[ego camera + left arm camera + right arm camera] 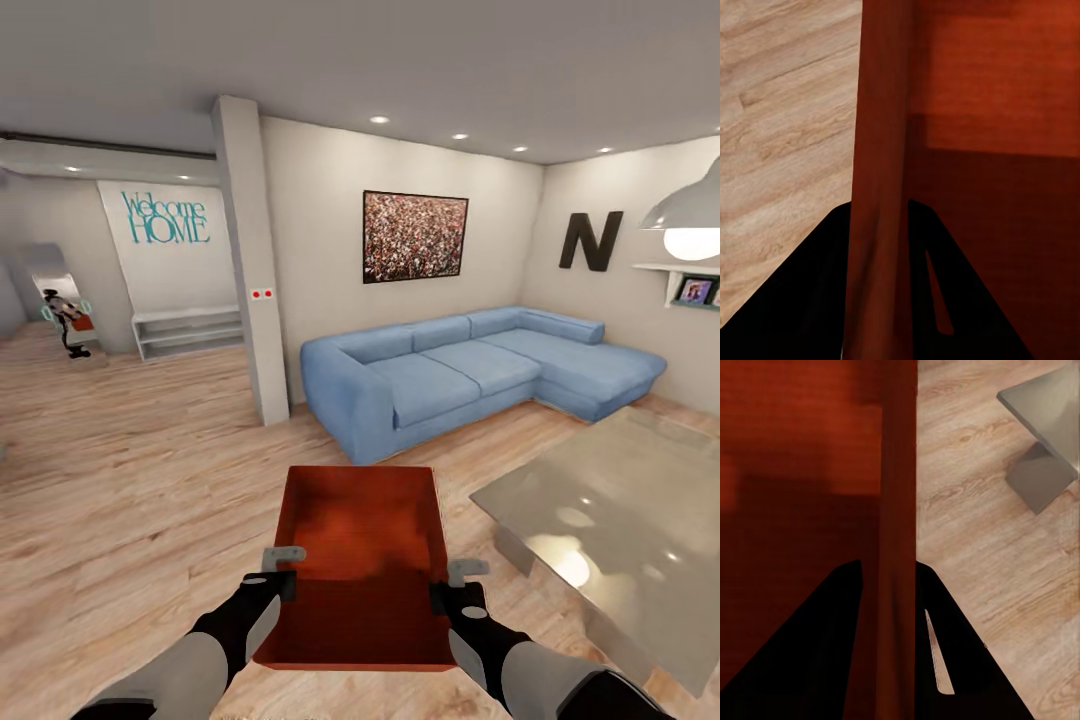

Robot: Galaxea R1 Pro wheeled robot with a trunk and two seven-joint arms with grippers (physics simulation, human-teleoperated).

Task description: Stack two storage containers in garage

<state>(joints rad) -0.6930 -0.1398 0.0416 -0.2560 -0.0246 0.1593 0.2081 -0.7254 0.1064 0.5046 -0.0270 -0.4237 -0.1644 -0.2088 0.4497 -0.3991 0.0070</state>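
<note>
I hold one orange-red storage container (360, 560) in front of me, above the light wood plank floor of the living room. My left gripper (283, 570) is shut on its left wall (877, 187), one finger on each side of the thin wall. On the opposite side, my right gripper (452, 585) clamps the right wall (898, 532) the same way. The bin is open-topped and looks empty.
A blue corner sofa (470, 370) stands ahead to the right. A grey glass-topped table (610, 510) is close on my right. A pale pillar (255, 270) rises ahead left, with a white low shelf (188, 332) and a mirror (62, 310) beyond open wood floor.
</note>
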